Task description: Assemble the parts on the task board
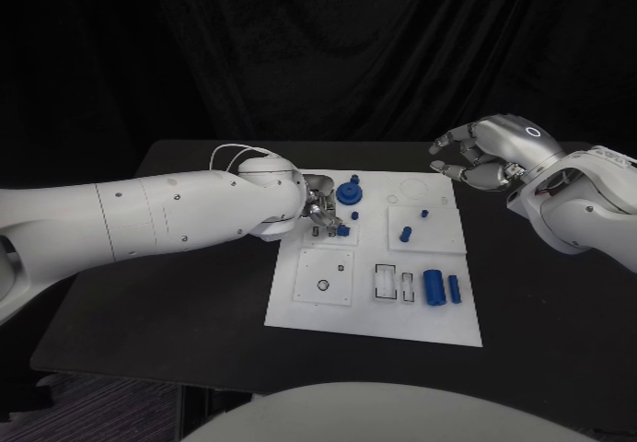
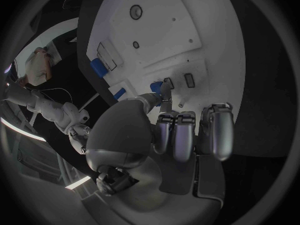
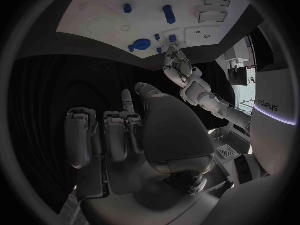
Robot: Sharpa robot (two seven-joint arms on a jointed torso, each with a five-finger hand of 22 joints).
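Observation:
The white task board [image 1: 375, 318] lies in the middle of the black table. My left hand [image 1: 316, 210] reaches over its back left part. In the left wrist view the thumb and a finger of that hand [image 2: 181, 135] are near a small blue part [image 2: 156, 87], which sits on the board [image 2: 162, 30] beside two small slots. That part [image 1: 342, 231] is just right of the fingers. A round blue part [image 1: 349, 192] stands behind it. My right hand [image 1: 480, 157] hangs raised off the board's back right corner, fingers loosely apart and holding nothing.
Two small blue pegs [image 1: 425, 214] [image 1: 406, 233] stand on the right-hand plate. A blue cylinder [image 1: 433, 284] and a blue bar [image 1: 454, 289] lie near the front right. Bare black table [image 1: 173, 313] surrounds the board. The right wrist view shows my left hand [image 3: 178, 67] at the board's edge [image 3: 106, 5].

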